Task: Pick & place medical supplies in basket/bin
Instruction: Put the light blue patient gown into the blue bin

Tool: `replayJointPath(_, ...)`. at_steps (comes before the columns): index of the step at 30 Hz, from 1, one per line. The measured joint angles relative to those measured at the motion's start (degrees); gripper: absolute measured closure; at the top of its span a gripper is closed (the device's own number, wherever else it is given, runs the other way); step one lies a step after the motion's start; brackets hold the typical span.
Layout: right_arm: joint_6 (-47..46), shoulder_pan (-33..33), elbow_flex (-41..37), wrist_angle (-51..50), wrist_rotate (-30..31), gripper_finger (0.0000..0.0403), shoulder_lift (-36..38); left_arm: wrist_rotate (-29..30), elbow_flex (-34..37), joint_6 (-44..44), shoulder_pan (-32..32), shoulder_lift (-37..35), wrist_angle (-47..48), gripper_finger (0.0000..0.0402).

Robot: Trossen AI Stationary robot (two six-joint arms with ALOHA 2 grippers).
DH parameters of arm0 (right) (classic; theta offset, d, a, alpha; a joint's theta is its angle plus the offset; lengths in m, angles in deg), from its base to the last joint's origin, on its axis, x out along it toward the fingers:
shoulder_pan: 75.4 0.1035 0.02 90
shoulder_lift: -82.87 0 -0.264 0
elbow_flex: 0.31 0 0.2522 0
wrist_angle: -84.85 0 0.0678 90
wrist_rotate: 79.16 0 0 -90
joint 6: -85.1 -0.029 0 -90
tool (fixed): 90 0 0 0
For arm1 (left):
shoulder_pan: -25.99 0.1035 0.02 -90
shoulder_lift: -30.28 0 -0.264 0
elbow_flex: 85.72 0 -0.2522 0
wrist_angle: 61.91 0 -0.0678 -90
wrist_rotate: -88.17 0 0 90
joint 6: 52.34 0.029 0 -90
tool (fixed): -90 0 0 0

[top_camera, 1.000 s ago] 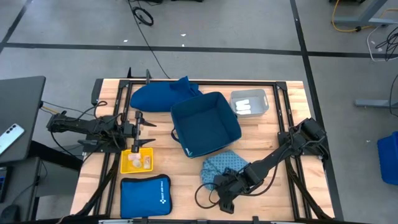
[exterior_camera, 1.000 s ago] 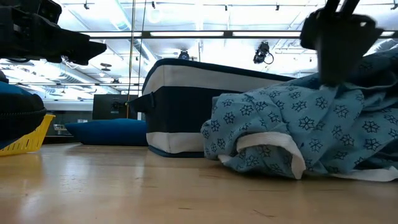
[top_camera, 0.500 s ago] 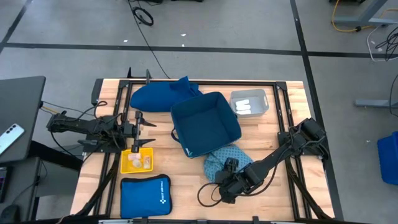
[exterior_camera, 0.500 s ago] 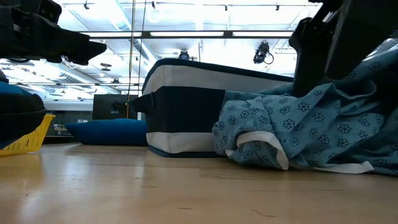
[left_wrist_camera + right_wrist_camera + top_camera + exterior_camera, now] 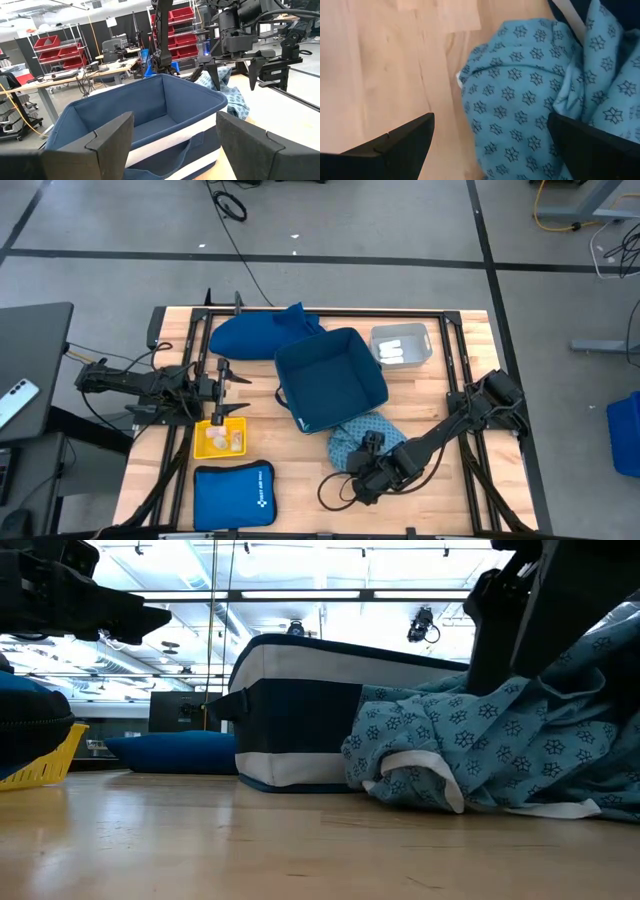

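Observation:
The teal speckled cloth (image 5: 350, 438) lies bunched on the table against the near side of the navy bin (image 5: 283, 380). My right gripper (image 5: 365, 458) is open over the cloth's near edge, and in the right wrist view (image 5: 491, 120) one finger is over bare wood and the other over the cloth (image 5: 520, 90). The dark-blue cloth (image 5: 250, 335) lies at the far edge, partly under the bin. White rolls rest in a clear tub (image 5: 398, 345), and small pale items sit in a yellow tray (image 5: 200, 442). My left gripper (image 5: 225, 385) is open and hovers left of the bin. My right gripper stands open over the near edge of the teal cloth (image 5: 470, 750), coming at it from above and from the table's near side. Whether its fingers touch the cloth, I cannot tell.
A flat bright-blue zip pouch (image 5: 232, 492) lies at the near-left corner, beside the yellow tray. My right arm's own black cable hangs in a loop at the gripper (image 5: 335, 492). Bare wood shows between the pouch and the teal cloth. A black frame runs round the table's edge.
My right gripper has moved from the near edge toward the bin and over the teal cloth. The cloth's near part has bunched up closer to the bin. Nearly all of this happened in the first half second, with little change since. My left arm has kept still.

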Motion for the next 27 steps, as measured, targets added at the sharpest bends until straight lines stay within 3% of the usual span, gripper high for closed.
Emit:
replayJointPath(5,-0.3,1.9,0.0,-3.0,3.4,0.0003,0.0,0.0,0.0,0.0,0.0,0.0,0.0,0.0118)
replayJointPath(11,-0.5,4.4,0.0,-6.3,15.6,0.0003,0.0,0.0,0.0,0.0,0.0,0.0,0.0,0.0118)
replayJointPath(16,-0.3,4.7,0.0,-9.5,19.9,0.0003,0.0,0.0,0.0,0.0,0.0,0.0,0.0,0.0118)
replayJointPath(23,-5.3,4.8,0.0,-11.5,20.5,0.0003,0.0,0.0,0.0,0.0,0.0,0.0,0.0,0.0118)
replayJointPath(27,-6.9,5.2,0.0,-12.4,16.1,0.0003,0.0,0.0,0.0,0.0,0.0,0.0,0.0,0.0118)
